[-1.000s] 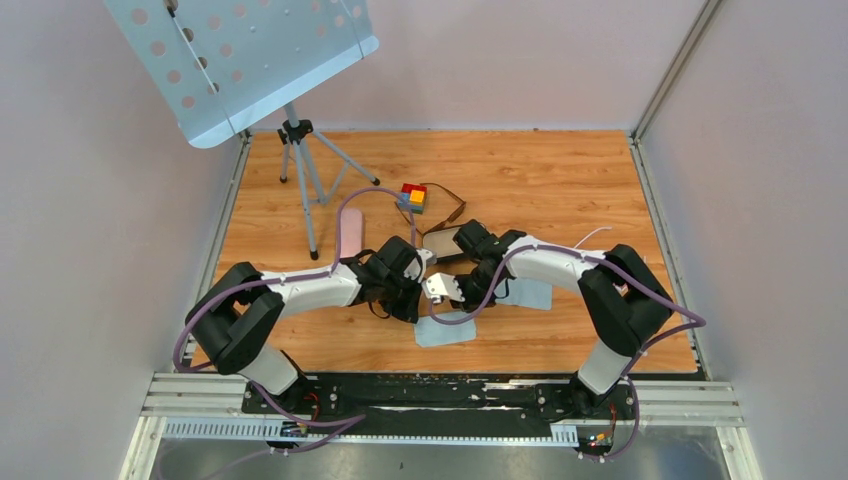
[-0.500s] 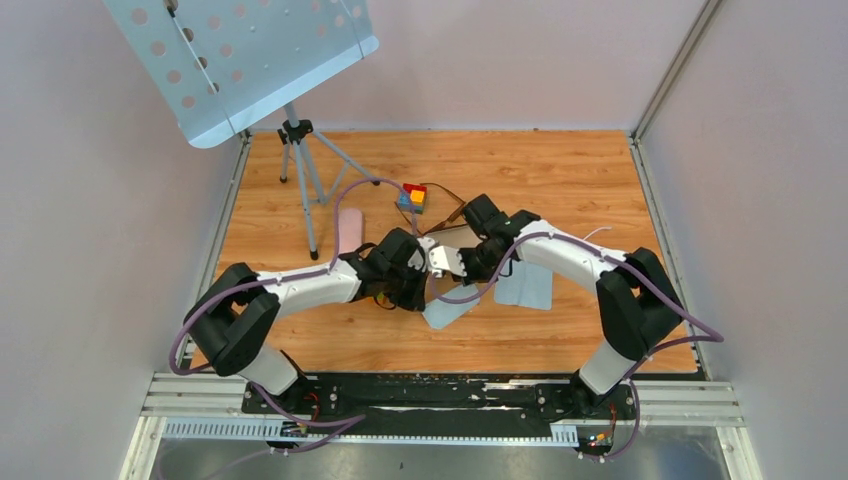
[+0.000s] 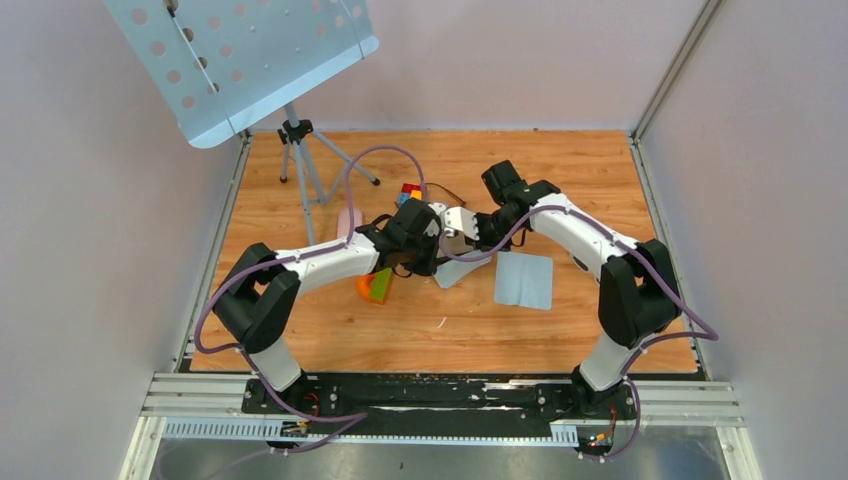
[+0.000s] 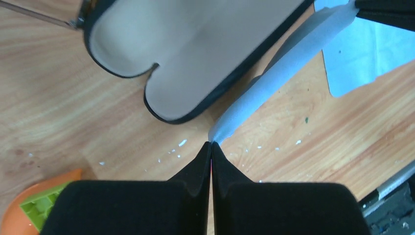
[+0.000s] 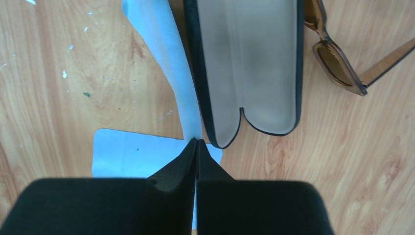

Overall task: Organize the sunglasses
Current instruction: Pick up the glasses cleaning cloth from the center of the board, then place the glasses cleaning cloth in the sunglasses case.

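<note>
Beside the open black case, blue cloth between both clamped end effectors

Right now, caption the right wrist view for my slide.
Right jaws shut on a blue cloth beside the open black case; sunglasses lie alongside.

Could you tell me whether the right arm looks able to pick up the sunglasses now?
Probably not yet: the right gripper is shut on the blue cloth, shared with the left gripper. The sunglasses lie uncovered beside the open case, close by.
</note>
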Action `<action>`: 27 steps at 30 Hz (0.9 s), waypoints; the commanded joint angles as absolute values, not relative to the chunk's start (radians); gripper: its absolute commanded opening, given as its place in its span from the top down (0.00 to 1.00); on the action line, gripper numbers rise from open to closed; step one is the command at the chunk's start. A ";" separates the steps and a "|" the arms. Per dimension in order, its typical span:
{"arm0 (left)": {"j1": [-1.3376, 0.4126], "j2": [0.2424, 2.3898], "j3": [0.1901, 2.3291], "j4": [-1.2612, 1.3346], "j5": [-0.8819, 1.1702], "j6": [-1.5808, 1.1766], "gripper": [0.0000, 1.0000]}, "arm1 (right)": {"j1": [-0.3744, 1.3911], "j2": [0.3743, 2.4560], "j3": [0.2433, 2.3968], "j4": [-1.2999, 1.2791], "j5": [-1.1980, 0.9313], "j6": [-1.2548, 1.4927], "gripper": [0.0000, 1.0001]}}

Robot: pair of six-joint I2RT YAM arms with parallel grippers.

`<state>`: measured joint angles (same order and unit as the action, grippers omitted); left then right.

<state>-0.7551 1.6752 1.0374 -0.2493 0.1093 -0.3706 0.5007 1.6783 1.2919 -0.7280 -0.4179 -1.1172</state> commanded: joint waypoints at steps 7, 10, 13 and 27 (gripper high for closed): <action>-0.739 1.714 1.181 -0.288 0.051 -0.284 1.00 | 0.428 1.778 1.415 -0.744 -0.440 -1.007 1.00; -0.727 1.739 1.219 -0.303 0.046 -0.271 1.00 | 0.416 1.807 1.447 -0.744 -0.445 -0.991 1.00; -0.717 1.769 1.252 -0.307 0.045 -0.267 1.00 | 0.403 1.838 1.472 -0.744 -0.459 -0.975 1.00; -0.690 1.864 1.310 -0.330 0.080 -0.253 1.00 | 0.383 1.954 1.582 -0.792 -0.521 -0.939 1.00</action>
